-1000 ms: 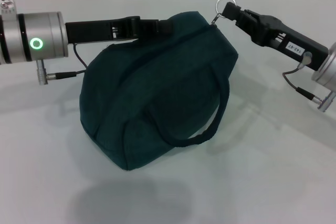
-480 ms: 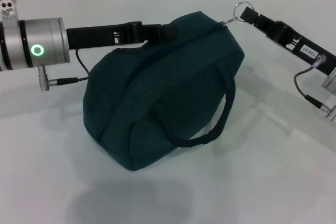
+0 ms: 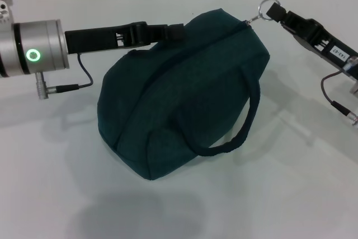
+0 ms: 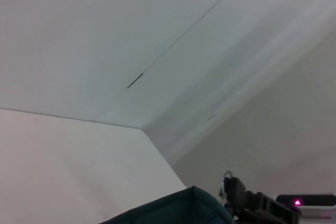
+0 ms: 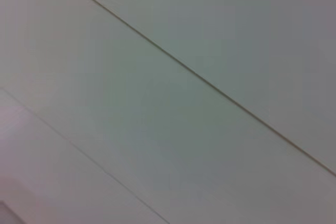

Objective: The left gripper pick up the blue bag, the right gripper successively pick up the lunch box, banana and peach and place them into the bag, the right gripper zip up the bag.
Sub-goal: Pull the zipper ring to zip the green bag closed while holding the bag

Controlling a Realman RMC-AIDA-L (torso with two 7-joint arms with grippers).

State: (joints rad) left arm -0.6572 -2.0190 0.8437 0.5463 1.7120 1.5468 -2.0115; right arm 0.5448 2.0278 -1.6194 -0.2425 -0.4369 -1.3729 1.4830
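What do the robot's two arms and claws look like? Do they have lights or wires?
Both are silver cylinders ending in black claws. The left gripper sits on an arm with a glowing green light ring and a thin black cable with a metal plug. The right gripper carries a small white label and its own looping cable.

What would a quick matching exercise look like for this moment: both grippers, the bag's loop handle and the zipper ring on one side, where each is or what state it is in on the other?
Things:
1. left gripper
2. right gripper
3. loop handle
4. zipper ring

Places or states:
A. hangs loose down the near side of the blue bag
B. shut on the bag's left top edge
C. stands at the bag's upper right end, pinched
D. grips the ring from the right

Pairs: 1-B, 2-D, 3-A, 4-C
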